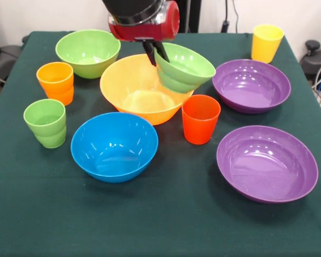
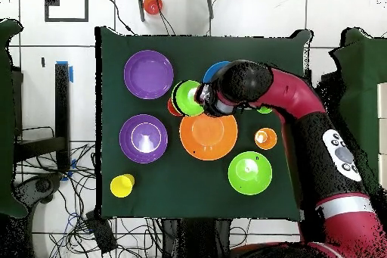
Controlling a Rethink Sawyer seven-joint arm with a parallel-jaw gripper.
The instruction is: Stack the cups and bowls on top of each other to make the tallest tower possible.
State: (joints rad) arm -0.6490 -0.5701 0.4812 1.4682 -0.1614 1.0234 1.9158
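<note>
My gripper (image 1: 156,53) is shut on the rim of the small light-green bowl (image 1: 184,67), which hangs tilted above the right side of the large orange-yellow bowl (image 1: 139,88). In the overhead view the held bowl (image 2: 187,97) shows beside the arm's wrist. The blue bowl (image 1: 114,145) stands near the front, the medium green bowl (image 1: 88,52) at the back left, and two purple bowls (image 1: 251,84) (image 1: 266,162) on the right. The cups stand apart: orange (image 1: 55,82), light green (image 1: 45,122), red (image 1: 200,119), yellow (image 1: 266,43). Nothing is nested.
The dark green cloth table (image 1: 166,225) carries everything. The arm (image 2: 302,111) reaches across the table and partly hides the blue bowl (image 2: 215,69) in the overhead view. Cables lie on the floor around the table.
</note>
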